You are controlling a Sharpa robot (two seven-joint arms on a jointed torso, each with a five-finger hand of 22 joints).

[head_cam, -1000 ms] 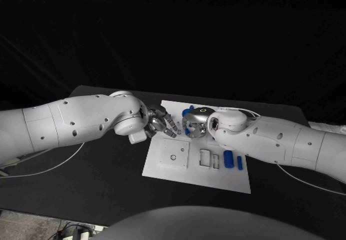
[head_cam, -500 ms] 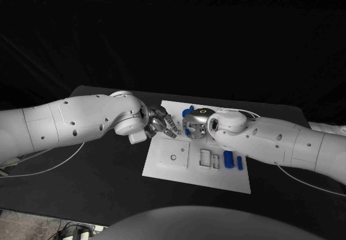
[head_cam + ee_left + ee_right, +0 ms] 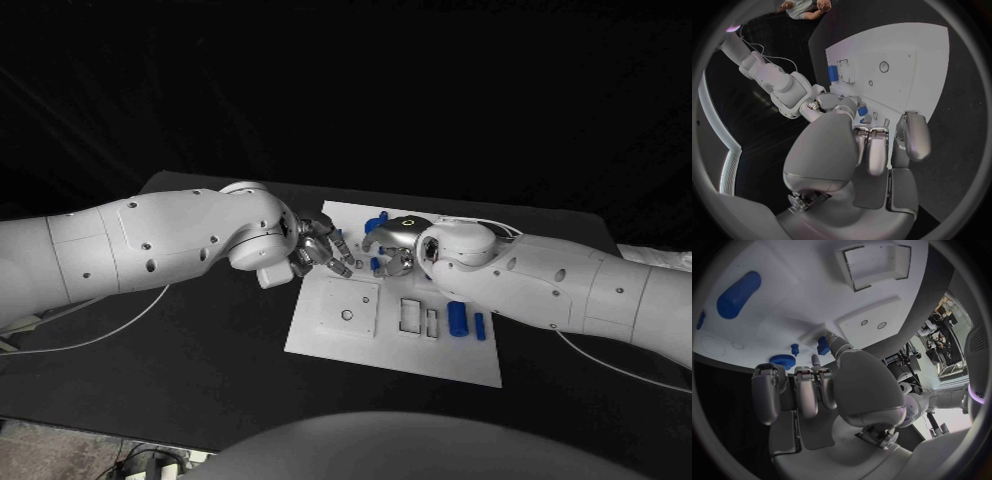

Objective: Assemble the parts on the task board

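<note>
On the near part of the white task board, a blue cylinder lies flat with its long axis running from near to far, and a smaller blue pin lies just beside it, parallel. Both are near the right arm, well apart from the fingers. Farther on, the right hand hangs part open over a small blue block on the board. A round blue knob and a tiny blue peg stand near it. The left hand faces it with its fingers curled; whether it holds anything, I cannot tell.
</note>
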